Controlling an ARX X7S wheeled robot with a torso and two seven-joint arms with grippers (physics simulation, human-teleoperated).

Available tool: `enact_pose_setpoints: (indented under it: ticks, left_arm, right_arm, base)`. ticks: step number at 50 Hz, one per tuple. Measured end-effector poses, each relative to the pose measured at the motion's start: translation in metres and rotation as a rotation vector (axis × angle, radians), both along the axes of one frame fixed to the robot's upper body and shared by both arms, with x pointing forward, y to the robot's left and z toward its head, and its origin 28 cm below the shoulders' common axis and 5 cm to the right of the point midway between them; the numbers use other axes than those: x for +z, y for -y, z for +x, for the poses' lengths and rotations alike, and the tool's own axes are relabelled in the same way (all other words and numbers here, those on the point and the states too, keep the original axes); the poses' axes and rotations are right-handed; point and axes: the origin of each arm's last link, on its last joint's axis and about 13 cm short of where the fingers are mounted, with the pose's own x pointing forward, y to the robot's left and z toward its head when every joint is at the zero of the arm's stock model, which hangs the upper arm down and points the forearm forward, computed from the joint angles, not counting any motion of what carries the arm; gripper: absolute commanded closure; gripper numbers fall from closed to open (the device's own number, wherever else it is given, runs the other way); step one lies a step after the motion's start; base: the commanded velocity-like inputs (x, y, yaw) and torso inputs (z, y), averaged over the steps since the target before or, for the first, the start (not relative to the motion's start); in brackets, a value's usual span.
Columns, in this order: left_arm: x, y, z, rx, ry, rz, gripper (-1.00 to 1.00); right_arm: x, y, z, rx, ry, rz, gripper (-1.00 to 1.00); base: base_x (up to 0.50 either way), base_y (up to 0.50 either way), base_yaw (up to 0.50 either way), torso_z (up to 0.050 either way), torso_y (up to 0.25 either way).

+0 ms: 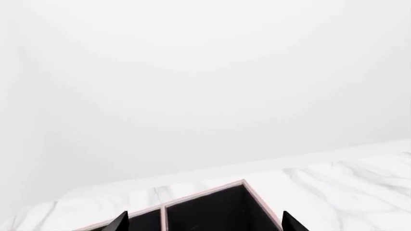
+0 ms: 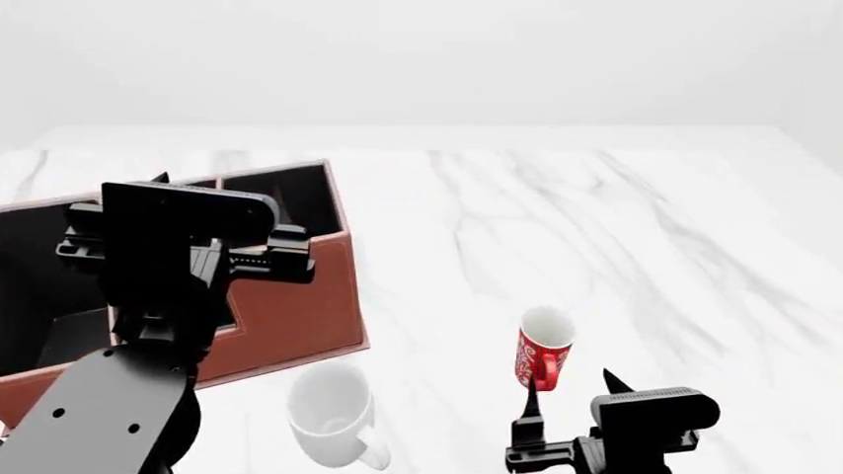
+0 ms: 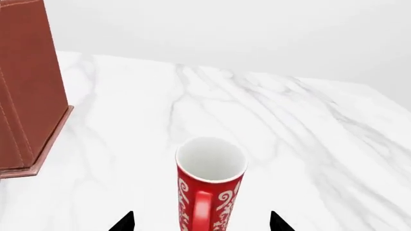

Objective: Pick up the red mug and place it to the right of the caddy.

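Note:
The red mug (image 2: 543, 351) with a white swirl pattern stands upright on the marble table, right of and apart from the caddy (image 2: 296, 316). My right gripper (image 2: 572, 391) is just in front of the mug, open. In the right wrist view the mug (image 3: 211, 183) stands between the spread fingertips of that gripper (image 3: 201, 224), handle towards the camera, untouched. My left gripper (image 1: 205, 222) is open and empty above the caddy's black-lined compartments, whose rim (image 1: 212, 191) shows below it. In the head view the left wrist hides most of that gripper.
A larger plain white mug (image 2: 330, 415) stands in front of the caddy's near right corner, left of the red mug. The caddy's brown side wall (image 3: 29, 86) shows in the right wrist view. The marble table (image 2: 619, 227) stretches behind and right of the red mug.

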Motion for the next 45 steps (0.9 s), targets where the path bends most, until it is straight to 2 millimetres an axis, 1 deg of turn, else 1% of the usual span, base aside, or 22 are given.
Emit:
enact_pose_setpoints:
  ticks: [22,45]
  left_arm:
    - [-0.002,0.000,0.000,0.001,-0.005,-0.001,-1.00]
    - [-0.003,-0.001,0.001,0.002,-0.007,-0.003,-1.00]
  right_arm:
    - [-0.014,-0.001,0.009,-0.004,-0.049,0.005,-1.00]
    - [-0.021,-0.002,0.022,-0.008,-0.062,-0.008,-1.00]
  base:
    - [0.00,0.00,0.00,0.000,0.000]
    - [0.00,0.00,0.00,0.000,0.000]
